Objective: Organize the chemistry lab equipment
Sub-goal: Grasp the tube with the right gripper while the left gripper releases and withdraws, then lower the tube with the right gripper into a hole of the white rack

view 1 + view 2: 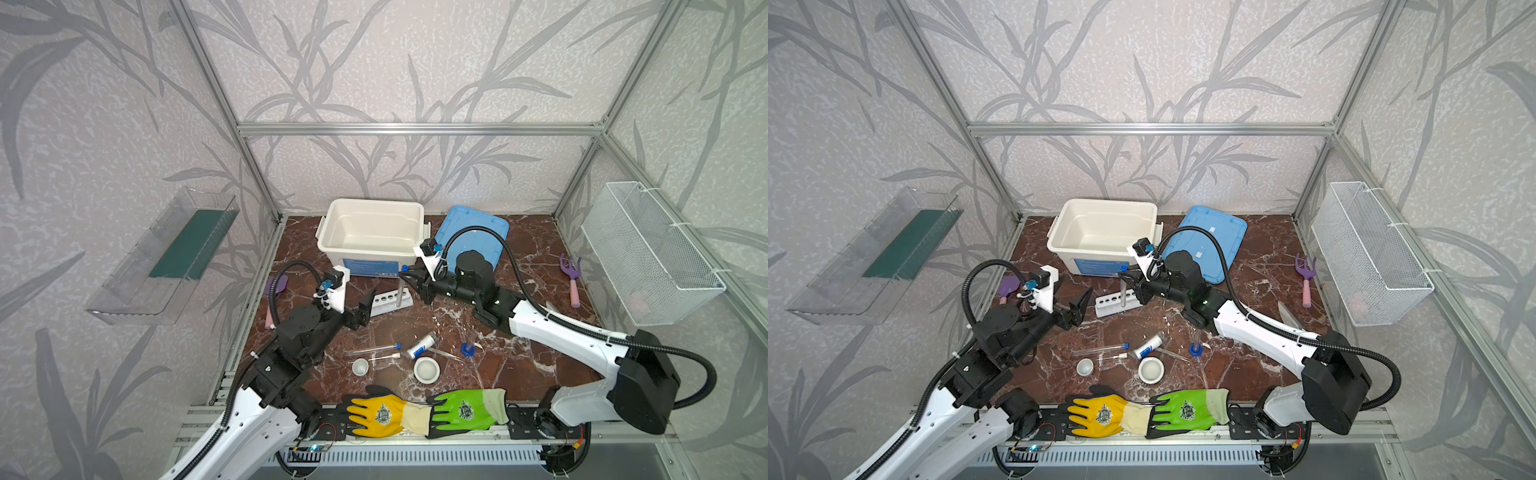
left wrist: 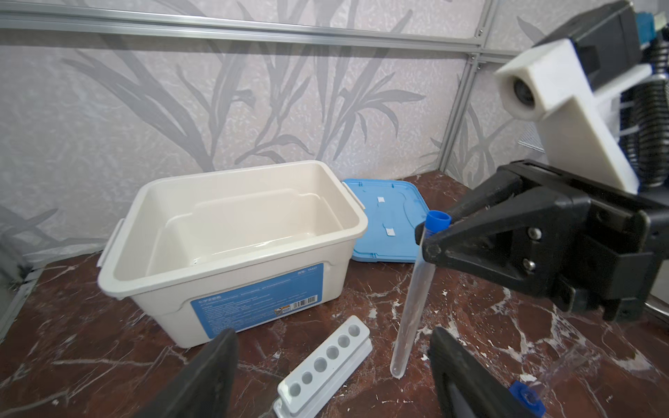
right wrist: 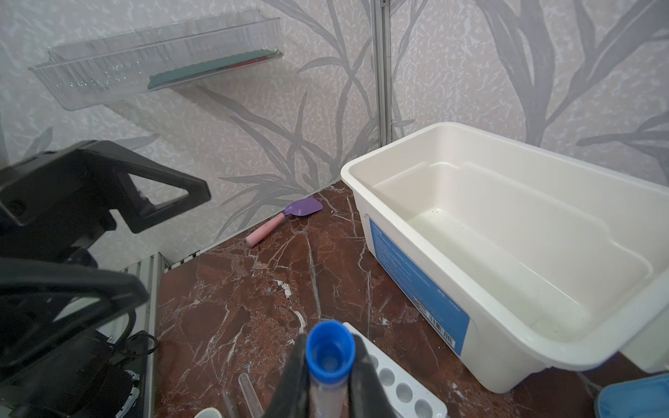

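My right gripper [image 3: 329, 362] is shut on a clear blue-capped test tube [image 2: 412, 300], held upright just under its cap [image 1: 404, 269]. The tube's round end hangs well above the marble beside the far end of the white six-hole rack [image 2: 325, 365], outside its holes. My left gripper [image 2: 331, 334] stands open and holds nothing, at the rack's [image 1: 388, 300] other end. In both top views two more tubes [image 1: 374, 350], a blue-labelled vial [image 1: 419, 346], tweezers [image 1: 445, 353], a blue-based vessel [image 1: 468, 348] and two white dishes [image 1: 360, 367] [image 1: 427, 369] lie nearer the front.
An open white bin [image 1: 332, 249] stands behind the rack, with its blue lid [image 1: 478, 232] beside it. A purple trowel [image 1: 277, 286] lies far left and a rake [image 1: 571, 278] far right. Yellow [image 1: 382, 413] and green [image 1: 465, 409] gloves lie on the front edge. A wire basket [image 1: 648, 253] and a clear shelf [image 1: 166, 257] hang on the side walls.
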Robot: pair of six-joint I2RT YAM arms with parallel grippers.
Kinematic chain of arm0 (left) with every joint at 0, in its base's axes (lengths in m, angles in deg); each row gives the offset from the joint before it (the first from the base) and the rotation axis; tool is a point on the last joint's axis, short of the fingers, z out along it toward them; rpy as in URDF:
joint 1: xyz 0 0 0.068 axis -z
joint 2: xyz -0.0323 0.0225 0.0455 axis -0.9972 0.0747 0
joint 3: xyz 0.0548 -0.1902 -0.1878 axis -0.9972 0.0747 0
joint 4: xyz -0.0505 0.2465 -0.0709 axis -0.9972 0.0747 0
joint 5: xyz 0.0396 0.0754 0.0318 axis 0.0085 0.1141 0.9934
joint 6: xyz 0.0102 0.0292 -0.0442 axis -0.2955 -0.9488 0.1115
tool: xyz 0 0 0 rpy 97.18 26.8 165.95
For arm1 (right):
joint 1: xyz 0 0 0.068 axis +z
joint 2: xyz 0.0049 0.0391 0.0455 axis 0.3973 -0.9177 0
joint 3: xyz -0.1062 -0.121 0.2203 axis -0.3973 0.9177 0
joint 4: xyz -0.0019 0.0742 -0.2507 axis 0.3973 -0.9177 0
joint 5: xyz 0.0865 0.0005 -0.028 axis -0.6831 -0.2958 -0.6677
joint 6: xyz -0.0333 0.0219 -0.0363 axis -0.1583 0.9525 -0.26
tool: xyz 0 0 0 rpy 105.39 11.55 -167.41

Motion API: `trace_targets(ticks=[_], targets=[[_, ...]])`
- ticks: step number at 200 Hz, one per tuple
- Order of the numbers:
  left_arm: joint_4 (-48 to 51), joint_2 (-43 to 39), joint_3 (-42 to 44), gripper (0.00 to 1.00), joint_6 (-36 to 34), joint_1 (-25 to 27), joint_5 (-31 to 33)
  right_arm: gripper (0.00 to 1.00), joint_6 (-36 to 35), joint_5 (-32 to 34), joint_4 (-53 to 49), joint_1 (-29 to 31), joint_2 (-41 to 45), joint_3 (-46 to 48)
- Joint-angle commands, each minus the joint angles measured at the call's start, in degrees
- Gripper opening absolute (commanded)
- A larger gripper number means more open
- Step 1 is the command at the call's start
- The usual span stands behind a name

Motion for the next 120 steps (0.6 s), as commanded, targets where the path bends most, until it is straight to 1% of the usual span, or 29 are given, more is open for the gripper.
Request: trace_targets(ticks=[1, 8, 23, 72, 101, 117, 120], targets=[[4.3, -3.6, 2.5, 0.83, 7.3, -0.7, 7.6, 0.08, -2.9, 1.7, 1.6, 1.0, -2.4, -2.9], [5.1, -5.9, 3.2, 0.83, 8.1, -0.7, 9.5, 0.08, -3.4, 2.2, 1.9, 1.3, -3.3, -3.3], [7.8, -7.9, 3.5, 0.83, 9.6, -0.8, 12.6, 0.08, -4.2, 3.3, 3.1, 1.9, -5.1, -3.9], [14.3, -8.5, 1.5, 0.82, 8.4, -0.6, 9.9, 0.07, -4.5, 4.6, 7.3, 2.8, -11.8, -6.2], [14.8, -8.7, 1.2, 0.82, 8.7, -0.6, 9.7, 0.07, -4.5, 5.3, 9.3, 3.0, -15.1, -7.5], [14.3, -8.7, 1.7, 0.82, 9.2, -0.6, 9.3, 0.07, -4.6, 5.4, 10.0, 3.1, -15.5, -8.0], [14.2, -8.7, 1.7, 0.82, 9.3, -0.5, 9.3, 0.07, -4.5, 5.4, 10.3, 3.1, -16.9, -8.0]])
